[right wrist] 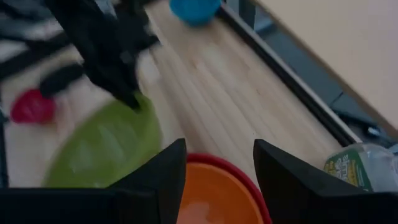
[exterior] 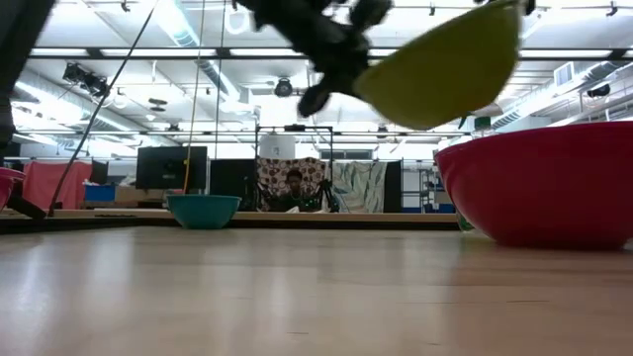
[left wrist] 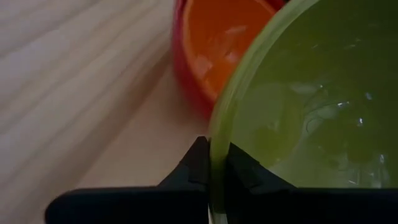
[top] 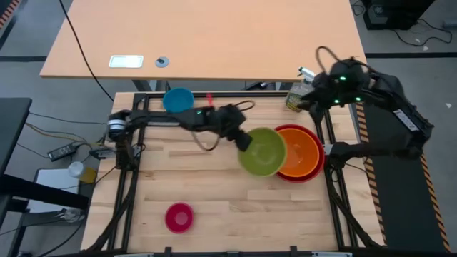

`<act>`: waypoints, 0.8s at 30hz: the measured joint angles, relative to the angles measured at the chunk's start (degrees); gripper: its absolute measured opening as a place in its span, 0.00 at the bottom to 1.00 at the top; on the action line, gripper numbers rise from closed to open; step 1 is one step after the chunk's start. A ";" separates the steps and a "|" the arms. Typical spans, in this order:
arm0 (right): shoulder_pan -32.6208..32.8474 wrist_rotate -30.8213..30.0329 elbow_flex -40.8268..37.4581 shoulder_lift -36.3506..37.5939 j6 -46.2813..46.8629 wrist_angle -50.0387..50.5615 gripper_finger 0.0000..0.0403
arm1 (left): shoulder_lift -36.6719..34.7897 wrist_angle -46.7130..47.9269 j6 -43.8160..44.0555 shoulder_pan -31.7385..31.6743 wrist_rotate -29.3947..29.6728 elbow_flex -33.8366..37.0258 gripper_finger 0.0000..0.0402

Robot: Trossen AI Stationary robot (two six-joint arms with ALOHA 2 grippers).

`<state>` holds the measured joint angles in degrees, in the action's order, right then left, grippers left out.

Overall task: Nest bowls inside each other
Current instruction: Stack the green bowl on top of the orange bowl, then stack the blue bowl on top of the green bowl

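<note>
The lime green bowl [top: 263, 151] hangs in the air, with my left gripper [top: 246, 140] shut on its left rim. It overlaps the left edge of the orange bowl [top: 303, 151], which sits inside the red bowl [exterior: 544, 183]. The blue bowl [top: 178, 100] stands at the far edge. The magenta bowl [top: 179, 217] stands near the front edge. My right gripper [right wrist: 217, 167] is open and holds nothing. It hovers above the far right corner, over the red bowl's rim. My left gripper pinches the green bowl's rim [left wrist: 217, 146] on the bowl's left side, with one finger [left wrist: 245, 174] inside the bowl and the other [left wrist: 196, 165] outside. The fingers come from the table's left, slanting down. The bowl is lifted clear of the table and tilted [exterior: 445, 69].
A clear bottle with a green label [top: 296, 96] stands at the far right corner beside my right gripper. A black frame rail [top: 125, 185] borders the wooden table. There is bare wood between the magenta bowl and the red bowl.
</note>
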<state>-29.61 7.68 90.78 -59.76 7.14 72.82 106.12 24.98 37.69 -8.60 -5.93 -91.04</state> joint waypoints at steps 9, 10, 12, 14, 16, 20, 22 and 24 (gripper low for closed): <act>-0.02 -0.60 0.00 6.18 4.69 -3.57 0.48 | 19.30 5.25 -6.30 -2.91 -2.82 -25.58 0.05; -0.02 -0.61 0.00 6.30 4.88 -3.68 0.48 | 20.87 5.21 -6.68 -2.88 -2.81 -27.45 0.05; -0.02 -0.63 0.00 6.28 4.96 -3.77 0.48 | 23.41 5.07 -7.38 -2.82 -2.97 -30.69 0.08; -0.02 -0.63 0.00 6.15 4.96 -3.77 0.48 | 25.40 4.74 -7.89 -2.61 -3.10 -32.92 0.15; -0.02 -0.63 0.00 5.82 4.96 -3.76 0.48 | 26.44 4.57 -9.51 -2.30 -3.22 -33.60 0.24; -0.02 -0.63 -0.02 5.67 4.82 -3.78 0.48 | 26.57 4.98 -11.57 -1.91 -3.39 -33.47 0.46; -0.02 -0.63 -0.02 5.65 4.52 -3.76 0.48 | 26.14 7.30 -11.76 -2.10 -3.42 -33.47 0.55; -0.02 -0.87 -0.02 5.61 4.35 -3.76 0.48 | 25.58 10.87 -12.16 -2.65 -3.34 -33.40 0.61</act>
<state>-29.63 6.81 90.76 -54.15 11.49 69.06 131.70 35.85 25.53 -11.25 -9.27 -124.44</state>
